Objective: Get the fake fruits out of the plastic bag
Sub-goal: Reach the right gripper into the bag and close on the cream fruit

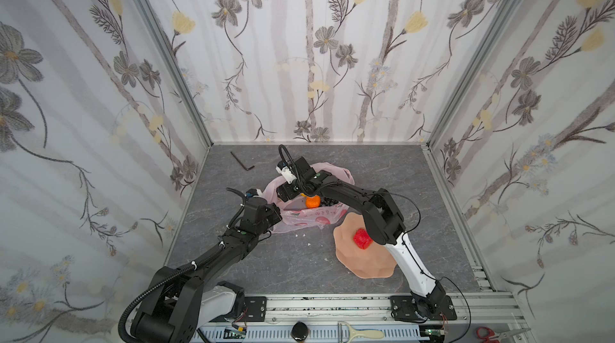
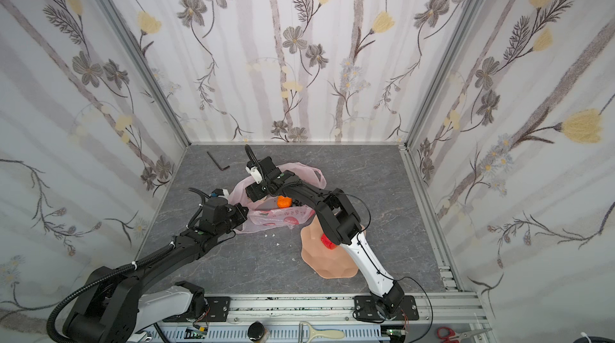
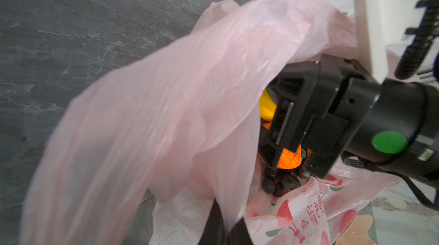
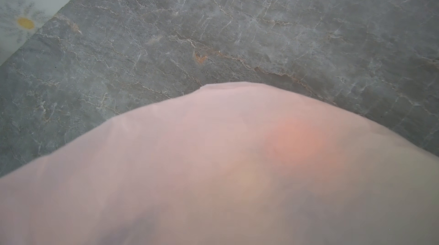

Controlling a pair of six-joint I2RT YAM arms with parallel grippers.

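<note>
Grey slate [image 1: 293,268]: pink bag [image 1: 309,220] (crinkly, translucent).

Black hex key [image 1: 243,162] upper left on grey stone-look table [image 1: 266,264]. Peach scalloped dish [image 1: 361,259] lower right. White crumbs [image 1: 309,244] just left of dish. Cream peeler [image 1: 361,334] and red-handled scissors [image 1: 486,338] along bottom edge.

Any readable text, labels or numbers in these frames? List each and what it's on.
Large red printed characters on the plastic bag: rotated and blurred, not readable.
Small curved red lettering beside a strawberry print on that bag: too small to read.
No other text; the green dot on the right arm is blank.
</note>
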